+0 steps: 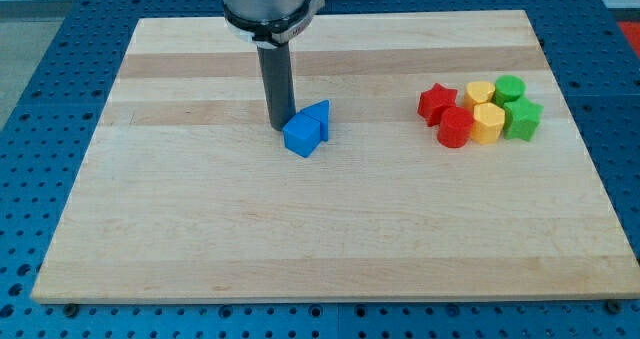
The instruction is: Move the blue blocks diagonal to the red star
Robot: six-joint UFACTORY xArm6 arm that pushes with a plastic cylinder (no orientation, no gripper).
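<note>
My tip (279,127): a bare rod end with no jaws, holding nothing, touching the blue cube (302,137) from the view's upper left. Blue triangular block (318,118): touching that cube's upper right. Red star (435,102): well apart at the view's right, leftmost in a six-block cluster on the wooden board (200,229).

Red (454,127), yellow (487,123) and green blocks (522,120) cluster together.

A silver round flange carries a straight dark rod (277,79).

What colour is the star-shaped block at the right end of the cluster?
Green star, seen in the camera view.
</note>
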